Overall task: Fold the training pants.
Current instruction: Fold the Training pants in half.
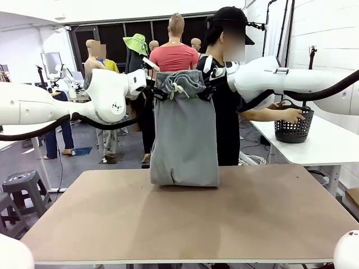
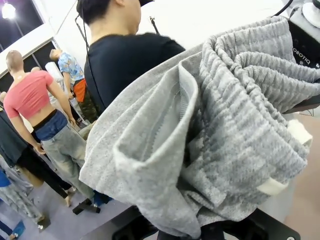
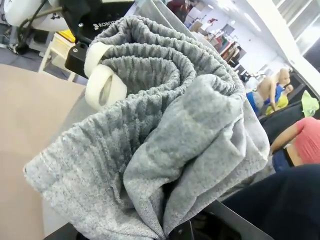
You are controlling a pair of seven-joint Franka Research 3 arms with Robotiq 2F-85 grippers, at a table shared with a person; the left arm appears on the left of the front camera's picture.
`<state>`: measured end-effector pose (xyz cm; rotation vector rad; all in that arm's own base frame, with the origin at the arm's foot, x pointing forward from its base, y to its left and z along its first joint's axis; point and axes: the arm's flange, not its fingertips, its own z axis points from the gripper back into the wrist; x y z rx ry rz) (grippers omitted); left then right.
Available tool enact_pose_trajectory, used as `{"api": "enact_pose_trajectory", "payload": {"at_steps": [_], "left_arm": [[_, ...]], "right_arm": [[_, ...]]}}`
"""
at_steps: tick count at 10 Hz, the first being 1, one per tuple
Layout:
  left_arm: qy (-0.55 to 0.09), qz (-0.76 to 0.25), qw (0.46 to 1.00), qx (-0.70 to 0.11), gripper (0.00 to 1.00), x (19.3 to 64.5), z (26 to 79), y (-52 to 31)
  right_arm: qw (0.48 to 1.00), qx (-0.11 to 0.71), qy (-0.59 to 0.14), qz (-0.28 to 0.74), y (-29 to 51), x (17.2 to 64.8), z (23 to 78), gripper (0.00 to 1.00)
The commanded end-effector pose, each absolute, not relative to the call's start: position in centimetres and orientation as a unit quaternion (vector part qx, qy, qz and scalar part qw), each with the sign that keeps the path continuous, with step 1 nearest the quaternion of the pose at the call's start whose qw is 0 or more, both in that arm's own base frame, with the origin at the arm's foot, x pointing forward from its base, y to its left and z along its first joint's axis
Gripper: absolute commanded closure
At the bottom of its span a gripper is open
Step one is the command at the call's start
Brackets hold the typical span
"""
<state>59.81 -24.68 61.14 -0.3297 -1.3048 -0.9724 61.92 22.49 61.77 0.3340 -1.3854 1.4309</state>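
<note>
The pants [image 1: 184, 134] hang between the two grippers, held up by the waistband high above the table [image 1: 185, 224]. Their lower end just reaches the tabletop at its far edge, where the legs are folded across, the hems up at the waistband. The hanging panel is narrow, so they look to be folded lengthwise already, leg on leg, though the pictures do not show the layers clearly.

The left gripper [image 1: 157, 92] is clamped shut on the waistband corner on its side; in the left wrist view the bunched grey cloth [image 2: 220, 125] spills over its fingers and hides them. The right gripper [image 1: 208, 91] is likewise closed on the opposite corner, and the gathered waistband with its off-white drawstring [image 3: 102, 80] heaps directly in front of it, the left gripper's black body just beyond.

Judged from this, the task is about midway: the pants are lifted and hanging doubled across, but still need laying down on the table and any further folding.

Behind the pants a person [image 1: 227, 89] stands, one hand [image 1: 291, 115] at a black basket [image 1: 294, 128] on a side table, well off to the right gripper's side.
</note>
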Motion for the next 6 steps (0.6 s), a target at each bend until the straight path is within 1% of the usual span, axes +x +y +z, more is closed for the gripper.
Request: {"api": "enact_pose_trajectory", "payload": {"at_steps": [1,2,3,4,6], "left_arm": [[-0.579,-0.400,0.699,-0.123,1.00,62.3,60.8,-24.9],[-0.577,-0.399,0.700,-0.132,1.00,62.9,59.9,-24.5],[-0.566,-0.400,0.707,-0.140,1.00,62.6,59.1,-24.2],[-0.551,-0.396,0.720,-0.148,1.00,61.9,58.5,-23.6],[-0.542,-0.386,0.730,-0.156,1.00,61.5,56.5,-22.4]], "right_arm": [[0.543,0.113,-0.588,0.589,22.4,63.1,62.1,1.00],[0.546,0.112,-0.586,0.589,22.3,63.1,61.6,1.00],[0.563,0.115,-0.571,0.587,22.1,62.2,61.0,1.00],[0.585,0.142,-0.539,0.589,21.8,61.2,60.3,1.00],[0.586,0.155,-0.535,0.589,21.0,60.8,58.4,1.00]]}}
